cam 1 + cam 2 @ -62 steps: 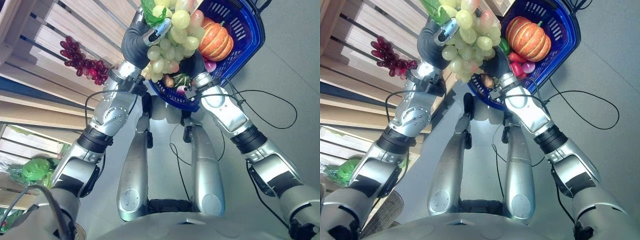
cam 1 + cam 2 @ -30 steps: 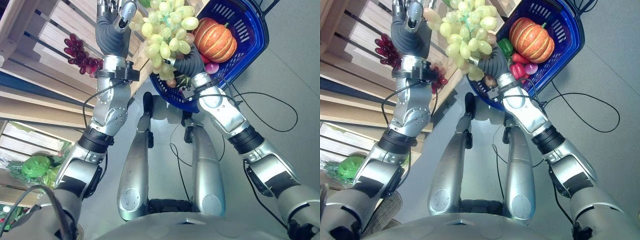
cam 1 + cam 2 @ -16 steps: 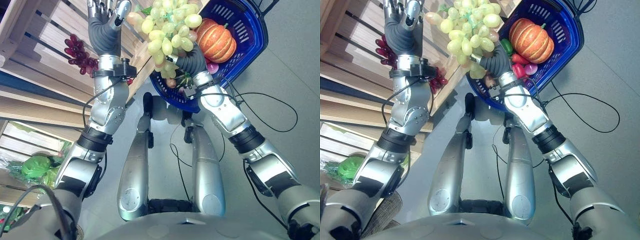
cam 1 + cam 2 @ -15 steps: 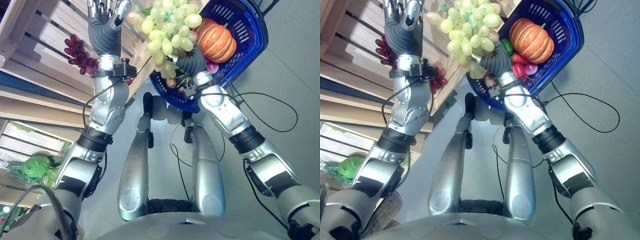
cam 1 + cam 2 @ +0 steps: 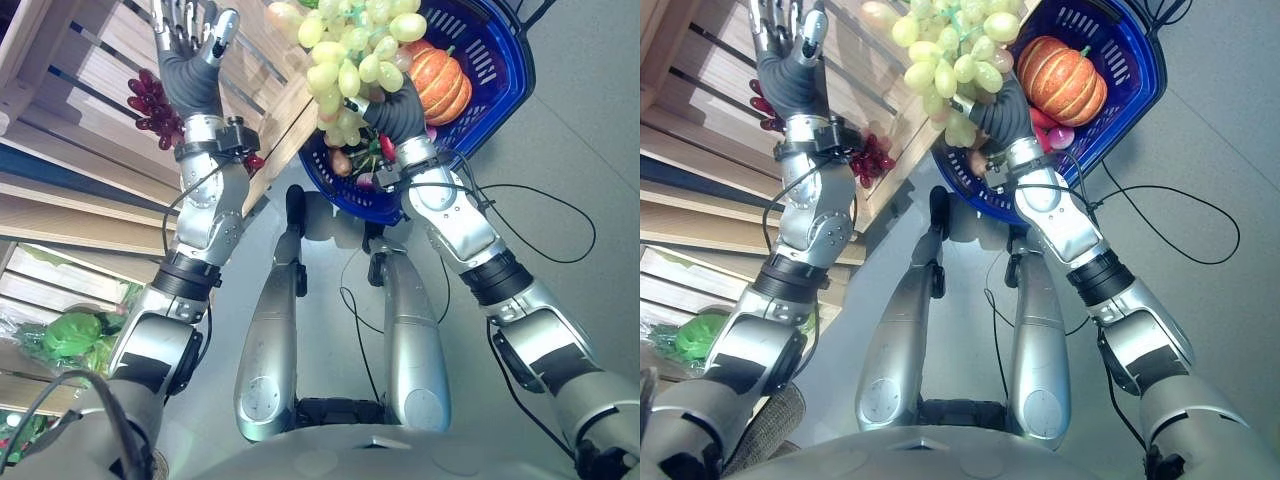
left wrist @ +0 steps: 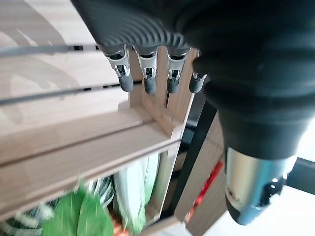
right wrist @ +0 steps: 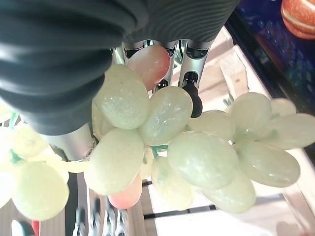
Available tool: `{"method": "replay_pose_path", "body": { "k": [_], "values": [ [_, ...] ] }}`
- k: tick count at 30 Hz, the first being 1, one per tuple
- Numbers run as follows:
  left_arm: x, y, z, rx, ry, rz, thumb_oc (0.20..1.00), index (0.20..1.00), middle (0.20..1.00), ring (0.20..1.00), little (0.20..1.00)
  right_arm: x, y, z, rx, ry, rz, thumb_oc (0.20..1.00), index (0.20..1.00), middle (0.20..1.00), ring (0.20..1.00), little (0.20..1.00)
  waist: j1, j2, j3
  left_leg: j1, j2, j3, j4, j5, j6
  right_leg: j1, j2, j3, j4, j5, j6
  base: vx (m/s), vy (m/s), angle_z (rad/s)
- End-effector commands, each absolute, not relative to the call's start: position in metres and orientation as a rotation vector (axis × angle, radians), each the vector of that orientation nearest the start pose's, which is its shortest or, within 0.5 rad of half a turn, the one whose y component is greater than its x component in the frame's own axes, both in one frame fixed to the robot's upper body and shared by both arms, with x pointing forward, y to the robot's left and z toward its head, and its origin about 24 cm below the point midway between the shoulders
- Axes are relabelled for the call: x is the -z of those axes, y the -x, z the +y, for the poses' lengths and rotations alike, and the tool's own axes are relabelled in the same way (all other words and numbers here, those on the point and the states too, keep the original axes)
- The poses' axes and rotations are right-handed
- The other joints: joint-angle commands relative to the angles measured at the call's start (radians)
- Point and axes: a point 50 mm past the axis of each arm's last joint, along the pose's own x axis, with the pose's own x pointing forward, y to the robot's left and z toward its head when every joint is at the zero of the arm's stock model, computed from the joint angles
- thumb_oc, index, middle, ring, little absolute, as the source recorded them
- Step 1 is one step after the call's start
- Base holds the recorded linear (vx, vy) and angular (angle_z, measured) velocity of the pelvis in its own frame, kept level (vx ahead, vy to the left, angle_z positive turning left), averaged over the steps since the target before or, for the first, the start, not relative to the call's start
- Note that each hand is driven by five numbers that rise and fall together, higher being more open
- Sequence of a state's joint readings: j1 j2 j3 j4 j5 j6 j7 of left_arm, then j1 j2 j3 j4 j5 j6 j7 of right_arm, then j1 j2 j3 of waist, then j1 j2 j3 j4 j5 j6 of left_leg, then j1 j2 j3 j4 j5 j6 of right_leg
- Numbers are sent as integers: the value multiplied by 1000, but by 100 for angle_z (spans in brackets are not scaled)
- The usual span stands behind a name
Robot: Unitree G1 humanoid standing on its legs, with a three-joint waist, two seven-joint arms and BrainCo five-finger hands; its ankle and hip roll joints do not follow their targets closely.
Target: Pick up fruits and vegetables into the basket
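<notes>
While our right hand grips the green grapes, the bunch stretches from 6 toward 12 o'clock beside the blue basket, its top cut off. Our left hand, at 10 o'clock, is spread and holds nothing.
</notes>
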State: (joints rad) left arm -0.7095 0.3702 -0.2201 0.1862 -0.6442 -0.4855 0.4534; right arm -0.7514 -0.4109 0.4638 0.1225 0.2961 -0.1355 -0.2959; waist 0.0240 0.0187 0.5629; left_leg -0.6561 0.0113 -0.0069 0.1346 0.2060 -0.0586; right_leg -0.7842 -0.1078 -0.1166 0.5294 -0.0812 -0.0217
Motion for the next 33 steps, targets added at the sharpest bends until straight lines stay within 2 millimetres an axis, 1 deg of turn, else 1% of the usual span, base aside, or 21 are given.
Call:
{"method": "replay_pose_path", "body": {
  "k": [1, 4, 9, 13, 15, 17, 19, 21, 22, 23, 27, 28, 29, 31, 33],
  "values": [
    [-248, -328, 174, -183, 436, -909, 1000, 1000, 1000, 1000, 1000, -237, -325, -90, -225, 31, -748, 200, 200, 200, 200, 200, -28, 30, -43, -14, -46, 42, 136, -159, 8, 97, -5, -34, -219, 95, 90, 0, 0, 0],
    [-245, -330, 179, -224, 425, -901, 1000, 1000, 1000, 1000, 1000, -232, -328, -98, -170, 11, -728, 200, 200, 200, 200, 200, -32, 30, -43, -14, -44, 44, 135, -160, 7, 94, -3, -31, -217, 93, 90, 4, 9, -2],
    [-233, -337, 192, -299, 401, -862, 1000, 1000, 1000, 1000, 1000, -218, -339, -118, -64, -22, -650, 200, 200, 200, 200, 200, -41, 30, -43, -15, -41, 47, 141, -165, 4, 88, 0, -25, -208, 88, 90, 8, 15, -3],
    [-228, -341, 196, -347, 336, -842, 1000, 1000, 1000, 1000, 1000, -209, -348, -131, 6, -5, -591, 200, 200, 200, 200, 200, -41, 35, -43, -16, -39, 50, 139, -165, 1, 85, 0, -23, -207, 86, 90, 0, 14, -3],
    [-225, -346, 199, -384, 242, -817, 1000, 1000, 1000, 1000, 1000, -201, -357, -144, 68, 28, -528, 200, 200, 200, 200, 200, -40, 38, -43, -16, -37, 50, 140, -166, -1, 83, 0, -23, -204, 84, 91, 0, 0, 0],
    [-223, -351, 202, -431, 89, -793, 1000, 1000, 1000, 1000, 1000, -193, -367, -156, 108, 75, -472, 200, 200, 200, 200, 200, -37, 43, -43, -19, -36, 51, 142, -166, -3, 80, -1, -25, -202, 83, 90, 0, 0, 0],
    [-224, -357, 205, -470, -61, -772, 1000, 1000, 1000, 1000, 1000, -189, -375, -166, 146, 124, -409, 200, 200, 200, 200, 200, -35, 49, -43, -21, -36, 52, 142, -164, -5, 76, -2, -24, -200, 83, 90, 0, 0, 0],
    [-229, -363, 213, -504, -177, -748, 1000, 1000, 1000, 1000, 1000, -187, -383, -179, 163, 187, -352, 200, 200, 200, 200, 200, -32, 58, -43, -21, -35, 54, 143, -163, -8, 71, -5, -26, -196, 82, 90, 0, 36, -2],
    [-232, -366, 218, -516, -221, -727, 1000, 1000, 1000, 1000, 1000, -187, -387, -184, 174, 208, -318, 200, 200, 200, 200, 200, -31, 64, -43, -22, -35, 55, 143, -160, -11, 68, -6, -26, -196, 82, 90, -10, 56, -3],
    [-237, -370, 225, -529, -297, -713, 1000, 1000, 1000, 1000, 1000, -187, -394, -195, 189, 241, -269, 200, 200, 200, 200, 200, -28, 73, -43, -25, -35, 58, 144, -157, -13, 61, -9, -27, -193, 82, 89, -13, 57, -3],
    [-249, -377, 230, -537, -510, -693, 1000, 1000, 1000, 1000, 1000, -195, -406, -215, 223, 353, -192, 200, 200, 200, 200, 200, -20, 99, -43, -43, -35, 60, 152, -151, -18, 39, -14, -26, -184, 82, 87, -11, 51, 0],
    [-252, -379, 232, -543, -568, -688, 1000, 1000, 1000, 1000, 1000, -195, -408, -219, 231, 387, -162, 200, 200, 200, 200, 200, -17, 105, -43, -46, -36, 61, 154, -150, -18, 35, -15, -25, -182, 81, 87, -9, 41, -5],
    [-253, -379, 232, -544, -588, -688, 1000, 1000, 1000, 1000, 1000, -195, -409, -219, 234, 400, -145, 200, 200, 200, 200, 200, -16, 107, -43, -47, -36, 61, 154, -150, -18, 33, -15, -25, -182, 81, 87, -4, 40, -5],
    [-257, -384, 234, -530, -746, -658, 1000, 1000, 1000, 1000, 1000, -197, -412, -230, 275, 447, -90, 200, 200, 200, 200, 200, -13, 120, -43, -56, -36, 63, 158, -149, -17, 21, -16, -22, -176, 79, 85, 4, 40, 1],
    [-257, -387, 235, -514, -821, -634, 1000, 1000, 1000, 1000, 1000, -200, -414, -234, 290, 478, -60, 200, 200, 200, 200, 200, -11, 129, -43, -63, -37, 64, 159, -147, -14, 12, -15, -21, -172, 78, 83, 3, 14, 2]
  ]
}}
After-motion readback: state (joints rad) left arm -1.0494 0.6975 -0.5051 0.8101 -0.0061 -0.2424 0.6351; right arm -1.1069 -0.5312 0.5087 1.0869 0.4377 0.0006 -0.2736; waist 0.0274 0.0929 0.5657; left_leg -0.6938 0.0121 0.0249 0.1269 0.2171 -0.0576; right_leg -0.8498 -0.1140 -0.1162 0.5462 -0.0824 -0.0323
